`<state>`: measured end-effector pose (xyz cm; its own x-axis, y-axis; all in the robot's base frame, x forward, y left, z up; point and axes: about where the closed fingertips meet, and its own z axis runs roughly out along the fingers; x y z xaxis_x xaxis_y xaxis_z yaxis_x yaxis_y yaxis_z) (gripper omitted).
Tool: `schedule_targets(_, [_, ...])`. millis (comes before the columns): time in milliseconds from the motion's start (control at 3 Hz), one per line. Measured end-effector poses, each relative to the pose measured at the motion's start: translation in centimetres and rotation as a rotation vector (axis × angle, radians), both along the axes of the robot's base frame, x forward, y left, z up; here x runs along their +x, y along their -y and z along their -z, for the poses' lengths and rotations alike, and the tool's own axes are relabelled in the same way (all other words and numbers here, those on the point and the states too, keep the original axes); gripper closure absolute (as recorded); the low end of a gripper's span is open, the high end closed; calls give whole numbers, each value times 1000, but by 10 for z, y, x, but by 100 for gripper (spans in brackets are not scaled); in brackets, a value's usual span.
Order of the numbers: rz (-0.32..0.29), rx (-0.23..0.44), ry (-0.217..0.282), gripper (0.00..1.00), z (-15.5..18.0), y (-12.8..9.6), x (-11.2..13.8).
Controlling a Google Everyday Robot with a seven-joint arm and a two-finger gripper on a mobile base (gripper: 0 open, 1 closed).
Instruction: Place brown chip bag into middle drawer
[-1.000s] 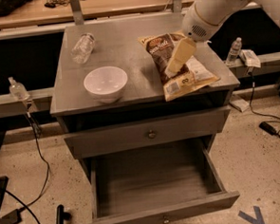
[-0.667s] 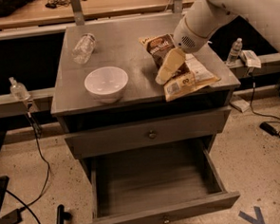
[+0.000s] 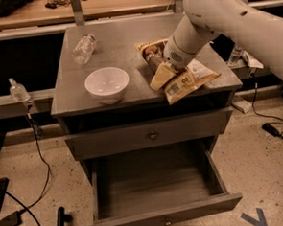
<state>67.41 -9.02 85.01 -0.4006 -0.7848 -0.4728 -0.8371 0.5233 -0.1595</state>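
The brown chip bag [image 3: 185,81] lies flat on the right half of the grey cabinet top [image 3: 123,49], its barcode end near the front right edge. My gripper [image 3: 161,76] is low over the bag's middle, on its left side, its tan fingers [image 3: 160,77] resting against the bag. The white arm comes in from the upper right and hides part of the bag. The middle drawer [image 3: 155,186] is pulled out wide below, its plank floor bare, its knob [image 3: 167,222] on the front board.
A white bowl [image 3: 107,84] stands on the cabinet top, left of the bag. A clear plastic bottle [image 3: 83,48] lies at the back left. The upper drawer front [image 3: 153,135] is closed. Cables run on the floor at both sides.
My gripper has swung leftward and down across the bag, from over its right part to its left middle. The bag has shifted slightly; the bowl and drawer have not moved.
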Motion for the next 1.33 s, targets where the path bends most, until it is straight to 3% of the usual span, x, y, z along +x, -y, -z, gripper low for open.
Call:
schedule_targets(667, [9, -4, -5, 83, 2, 1, -1])
schedule_targets(1000, [9, -3, -5, 100, 2, 1, -1])
schedule_targets(1333, [8, -2, -4, 100, 1, 1, -1])
